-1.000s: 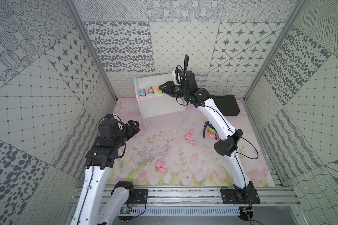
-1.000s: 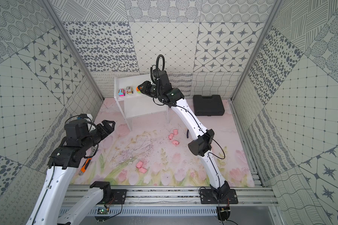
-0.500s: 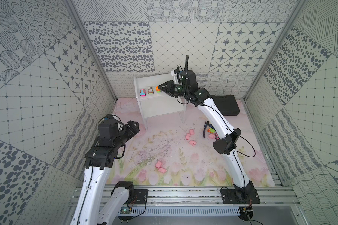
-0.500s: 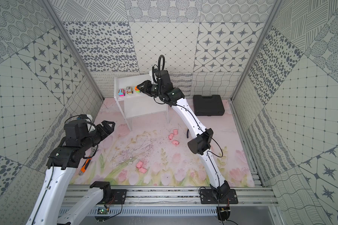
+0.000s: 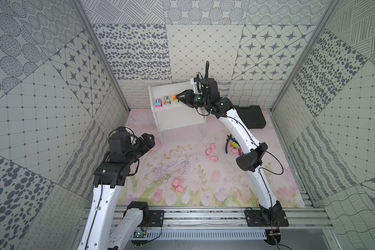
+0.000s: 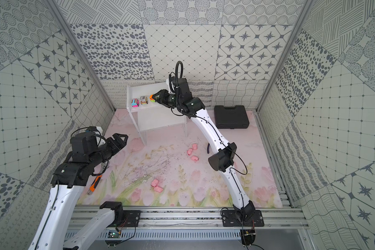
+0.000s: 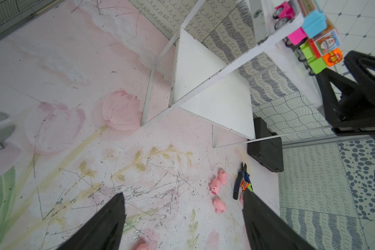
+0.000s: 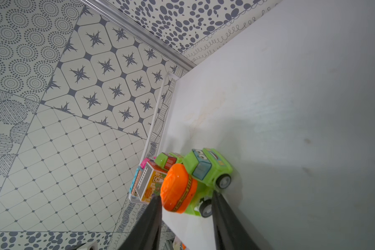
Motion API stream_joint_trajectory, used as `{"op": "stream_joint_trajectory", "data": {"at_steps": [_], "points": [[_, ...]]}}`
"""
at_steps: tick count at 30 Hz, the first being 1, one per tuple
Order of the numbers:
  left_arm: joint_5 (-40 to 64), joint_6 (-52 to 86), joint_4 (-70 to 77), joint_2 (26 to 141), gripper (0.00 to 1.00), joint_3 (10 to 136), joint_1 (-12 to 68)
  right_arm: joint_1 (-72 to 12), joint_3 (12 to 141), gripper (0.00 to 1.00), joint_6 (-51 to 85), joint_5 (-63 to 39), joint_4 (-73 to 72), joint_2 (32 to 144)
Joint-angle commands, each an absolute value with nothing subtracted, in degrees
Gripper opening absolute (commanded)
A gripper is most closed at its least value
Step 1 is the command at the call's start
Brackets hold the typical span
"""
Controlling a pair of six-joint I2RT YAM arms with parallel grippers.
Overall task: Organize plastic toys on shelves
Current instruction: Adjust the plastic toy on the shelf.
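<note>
Top views: right arm stretched to the shelves, top board; end effector part-open, flanking glossy green car with round orange drum; grip unclear.

The right arm stretches far forward from its base, elbow bent low and forearm rising to the wrist just behind the right gripper. Its fingers stand part-way apart; whether they clamp cannot be told. The left arm is folded close to its base, with the left gripper raised ahead of its wrist, fingers spread wide.
</note>
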State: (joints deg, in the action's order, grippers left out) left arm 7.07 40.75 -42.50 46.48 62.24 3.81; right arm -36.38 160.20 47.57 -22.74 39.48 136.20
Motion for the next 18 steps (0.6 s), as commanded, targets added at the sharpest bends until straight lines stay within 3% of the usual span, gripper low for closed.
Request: {"op": "stream_joint_trajectory", "data": {"at_steps": [1,13,18], "points": [[7.8,41.0,-42.5,46.1,0.88,63.5,3.2,-35.9,161.6,0.46,44.1,-20.9,40.7,132.7],[8.0,41.4,-40.6,45.2,0.88,64.8,3.2,-38.0,161.1,0.62,24.0,-20.8,40.8,128.6],[8.6,41.4,-39.8,45.8,0.88,67.5,3.2,-40.4,161.2,0.68,19.4,-12.8,41.4,128.0]]}}
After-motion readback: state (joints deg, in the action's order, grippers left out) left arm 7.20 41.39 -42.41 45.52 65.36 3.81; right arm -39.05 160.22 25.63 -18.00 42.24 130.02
